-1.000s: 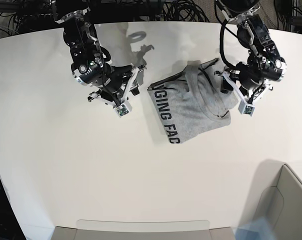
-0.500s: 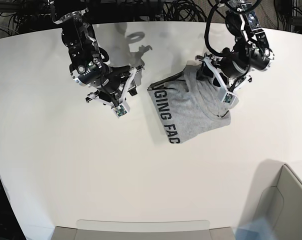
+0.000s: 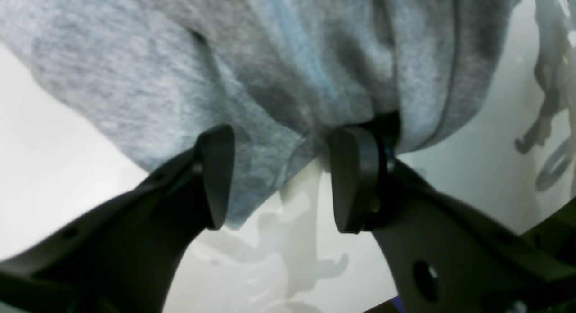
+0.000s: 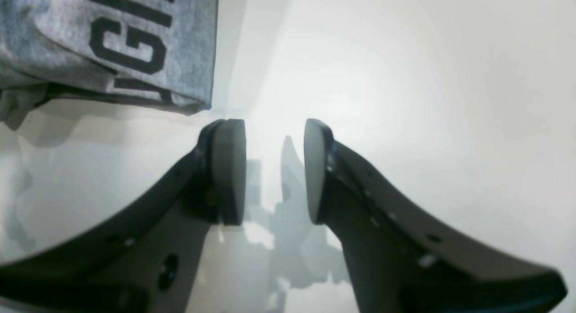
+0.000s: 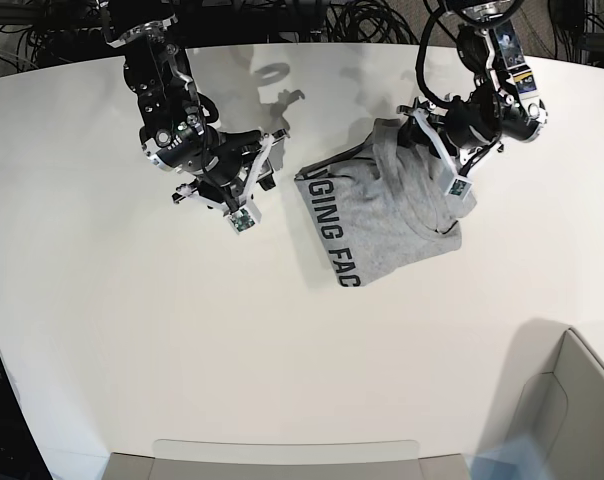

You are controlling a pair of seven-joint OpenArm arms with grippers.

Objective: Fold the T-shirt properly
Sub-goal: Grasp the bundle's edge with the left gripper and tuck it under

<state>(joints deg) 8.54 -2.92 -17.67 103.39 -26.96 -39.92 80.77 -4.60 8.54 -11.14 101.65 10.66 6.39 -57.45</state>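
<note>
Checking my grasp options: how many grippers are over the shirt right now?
1. The left gripper hangs open over the T-shirt, at its far edge. The right gripper is open over bare table beside the lettered edge.

Left claw (image 5: 430,140): a second ago it hung off the outer side of the T-shirt (image 5: 382,215), over bare bench (image 5: 282,370); since then it has swung inward and toward the far edge, now over the cloth's far corner. Left wrist view: spread fingers (image 3: 216,173) straddle a hanging grey fold, nothing pinched. Right claw (image 5: 252,185): stayed where it was.
</note>
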